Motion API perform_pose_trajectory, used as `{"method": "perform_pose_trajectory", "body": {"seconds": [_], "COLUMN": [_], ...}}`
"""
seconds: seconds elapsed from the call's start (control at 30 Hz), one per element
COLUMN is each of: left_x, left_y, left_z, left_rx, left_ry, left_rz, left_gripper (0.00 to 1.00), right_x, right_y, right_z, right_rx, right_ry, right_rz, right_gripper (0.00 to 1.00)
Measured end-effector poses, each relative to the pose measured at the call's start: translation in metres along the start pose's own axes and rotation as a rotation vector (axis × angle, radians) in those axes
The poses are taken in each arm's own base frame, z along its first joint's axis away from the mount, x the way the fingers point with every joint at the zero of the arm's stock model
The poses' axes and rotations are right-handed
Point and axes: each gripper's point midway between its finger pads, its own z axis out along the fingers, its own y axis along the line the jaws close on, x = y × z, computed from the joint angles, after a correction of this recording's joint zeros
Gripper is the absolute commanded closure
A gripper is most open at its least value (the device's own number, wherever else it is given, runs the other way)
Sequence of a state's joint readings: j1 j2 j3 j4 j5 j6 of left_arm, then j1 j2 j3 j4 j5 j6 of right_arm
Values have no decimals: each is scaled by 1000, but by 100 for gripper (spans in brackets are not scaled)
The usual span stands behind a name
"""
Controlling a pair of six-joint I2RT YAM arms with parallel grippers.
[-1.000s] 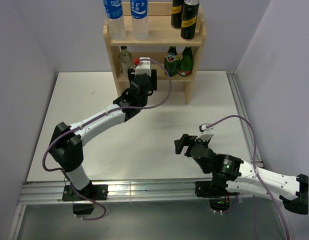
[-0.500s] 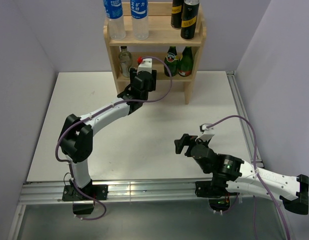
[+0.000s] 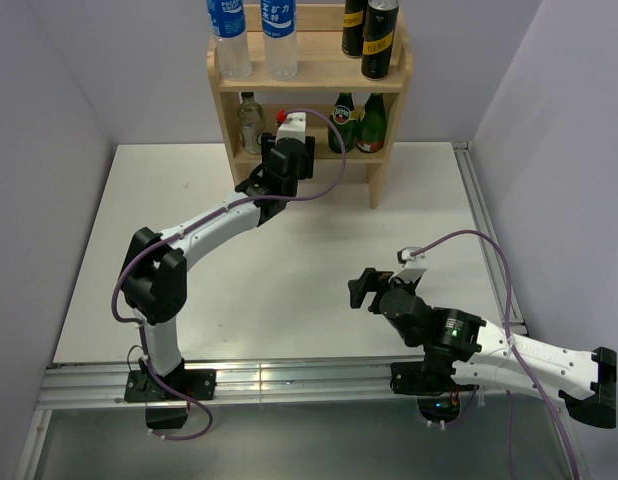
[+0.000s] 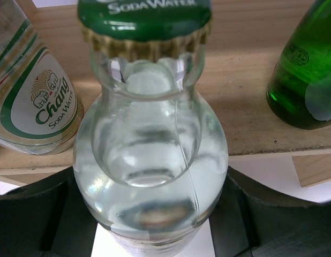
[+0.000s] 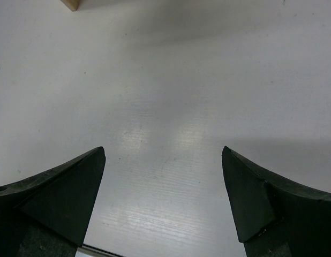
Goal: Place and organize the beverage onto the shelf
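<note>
My left hand (image 3: 288, 152) pinches the short clear green-capped glass bottle (image 4: 149, 144) at the lower board of the light wooden shelf (image 4: 251, 126), between a matching soda bottle (image 4: 31, 107) and a dark green glass bottle (image 4: 310, 69); sideways drift could knock either. Only the left wrist view shows this grip; from above, my right hand (image 3: 361, 288) is spread, empty, over the white table (image 3: 289, 290).

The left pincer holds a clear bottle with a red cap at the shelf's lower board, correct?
No, the cap is green, not red, as the left wrist view shows. The left pincer does hold the clear bottle at the shelf's lower board.
</note>
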State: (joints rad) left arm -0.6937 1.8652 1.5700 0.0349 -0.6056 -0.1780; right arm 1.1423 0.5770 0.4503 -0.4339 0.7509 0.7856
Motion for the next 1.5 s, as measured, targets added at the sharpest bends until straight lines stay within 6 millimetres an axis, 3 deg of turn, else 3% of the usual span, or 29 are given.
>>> {"method": "perform_pose_trajectory", "body": {"seconds": [0.13, 0.4, 0.6, 0.93, 1.5], "left_x": [-7, -42, -53, -47, -50], "left_y": [0, 1, 6, 7, 10], "left_z": [0, 1, 7, 38, 47], "left_rx": [1, 0, -20, -71, -122], "left_ry": [-8, -78, -113, -153, -206], "left_rz": [-4, -51, -63, -74, -67], "left_gripper": [100, 100, 100, 100, 96], "right_x": [0, 1, 1, 0, 5], "right_y": [0, 0, 0, 1, 2], "right_z": [0, 0, 1, 1, 4], "right_rx": [0, 1, 1, 0, 5], "right_ry": [1, 2, 2, 0, 7], "right_rz": [-3, -5, -5, -3, -12], "right_gripper": [4, 4, 4, 4, 4]}}
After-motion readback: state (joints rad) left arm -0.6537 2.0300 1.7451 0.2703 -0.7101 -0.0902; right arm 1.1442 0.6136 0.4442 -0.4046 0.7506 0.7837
